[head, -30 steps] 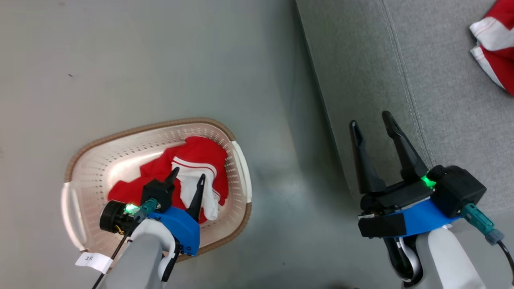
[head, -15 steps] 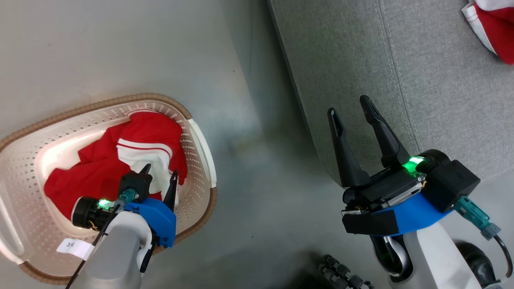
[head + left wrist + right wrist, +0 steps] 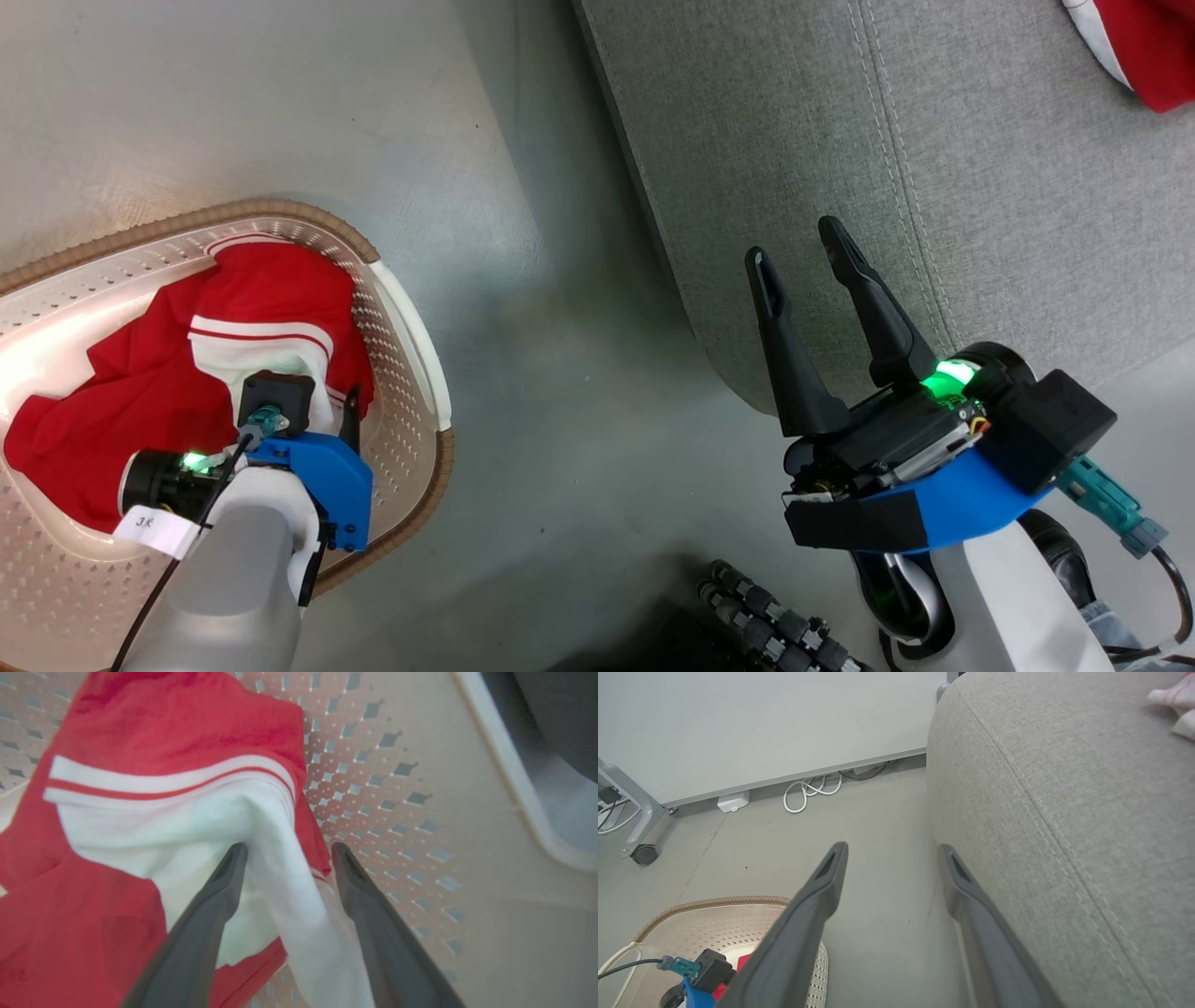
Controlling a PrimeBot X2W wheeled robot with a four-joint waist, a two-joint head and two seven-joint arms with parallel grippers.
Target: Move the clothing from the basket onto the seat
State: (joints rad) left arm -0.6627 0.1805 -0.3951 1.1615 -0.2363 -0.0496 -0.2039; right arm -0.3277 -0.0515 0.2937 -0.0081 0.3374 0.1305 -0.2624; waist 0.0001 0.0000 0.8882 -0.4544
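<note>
Left claw [image 3: 287, 856] down inside basket [image 3: 411, 812], jaws parted, straddling white fold of clothing [image 3: 177, 816]; not clamped yet. Fold runs lengthwise between fingers. Right claw [image 3: 794, 241] spread, empty, well apart from basket, at seat [image 3: 840, 112] edge. Left arm nearer.

Left wrist view: the clothing [image 3: 177, 732] is soft-focused and runs off the left and bottom edges; the left pincer [image 3: 288, 847] is cut at its finger bases. Head view: the basket [image 3: 397, 373] is cut by the left and bottom edges; the left forearm [image 3: 224, 579] and wrist housing [image 3: 317, 476] hide most of the pincer's fingers and part of the clothing. The label [image 3: 145, 530] on the forearm starts with "3"; the character after it is too small to read. A red garment [image 3: 1139, 56] on the seat [image 3: 794, 140] is cut at the top right corner; a dark ribbed object [image 3: 770, 621] at the bottom edge cannot be identified. Right wrist view: a pale scrap of cloth [image 3: 1174, 704] is cut by the corner.
</note>
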